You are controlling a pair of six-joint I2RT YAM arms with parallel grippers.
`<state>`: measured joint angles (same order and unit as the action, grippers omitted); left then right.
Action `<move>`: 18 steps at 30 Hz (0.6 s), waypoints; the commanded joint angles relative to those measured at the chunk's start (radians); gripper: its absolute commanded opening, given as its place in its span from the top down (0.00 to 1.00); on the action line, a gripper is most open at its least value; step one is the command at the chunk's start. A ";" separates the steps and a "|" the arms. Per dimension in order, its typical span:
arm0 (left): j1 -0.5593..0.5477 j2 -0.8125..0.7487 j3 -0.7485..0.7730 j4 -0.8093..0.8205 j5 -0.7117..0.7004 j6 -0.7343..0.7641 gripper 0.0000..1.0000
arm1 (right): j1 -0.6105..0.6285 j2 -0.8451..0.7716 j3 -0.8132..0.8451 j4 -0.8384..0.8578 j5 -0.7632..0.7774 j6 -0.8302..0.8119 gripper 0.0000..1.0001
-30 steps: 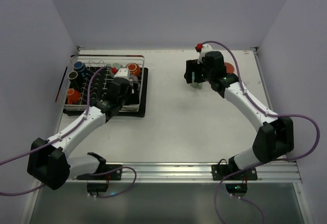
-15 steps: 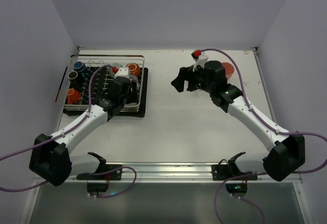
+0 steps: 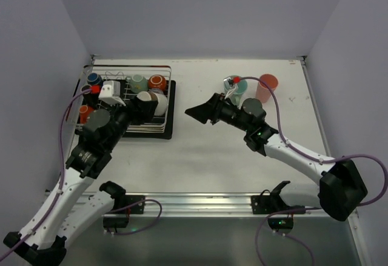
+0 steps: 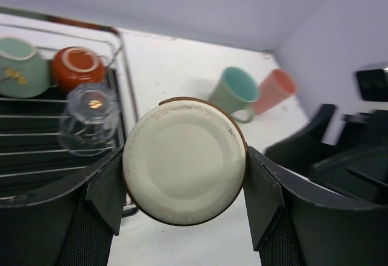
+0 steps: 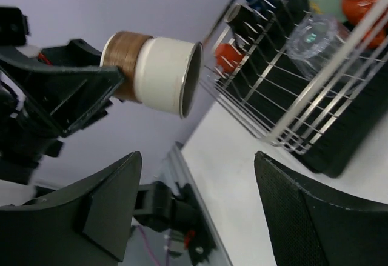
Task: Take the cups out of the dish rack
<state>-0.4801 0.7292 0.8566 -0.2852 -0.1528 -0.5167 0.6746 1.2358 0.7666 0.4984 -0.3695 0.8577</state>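
Note:
My left gripper (image 3: pixel 144 105) is shut on a brown-and-cream cup (image 3: pixel 159 103) and holds it in the air over the right edge of the dish rack (image 3: pixel 167 72). In the left wrist view the cup's cream base (image 4: pixel 185 160) sits between both fingers. My right gripper (image 3: pixel 197 111) is open and empty, pointing left at that cup from a short way off. In the right wrist view the cup (image 5: pixel 154 72) lies on its side above my spread fingers (image 5: pixel 109 211). A teal mug (image 3: pixel 235 87) and a pink tumbler (image 3: pixel 267 87) stand on the table at the back right.
The rack holds a blue cup (image 3: pixel 93 79), a teal mug (image 3: pixel 137 83), an orange cup (image 3: pixel 157 82), a red-orange cup (image 3: pixel 85 113) and a clear glass (image 4: pixel 91 117). Purple walls close in the table on three sides.
My left arm has risen and lifted the brown-and-cream cup up off the rack. My right gripper has swung left away from the teal mug, which now stands beside the pink tumbler on the table.

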 commanded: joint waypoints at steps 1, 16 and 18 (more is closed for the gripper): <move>-0.003 -0.065 -0.063 0.170 0.261 -0.132 0.64 | 0.009 0.010 -0.015 0.330 -0.092 0.191 0.24; -0.003 -0.103 -0.234 0.498 0.466 -0.289 0.62 | 0.074 0.157 0.033 0.643 -0.161 0.417 0.55; -0.003 -0.111 -0.238 0.474 0.443 -0.276 0.55 | 0.074 0.162 0.022 0.686 -0.145 0.432 0.79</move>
<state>-0.4801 0.6304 0.6266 0.1276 0.2562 -0.7776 0.7452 1.3983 0.7635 0.9913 -0.5346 1.2350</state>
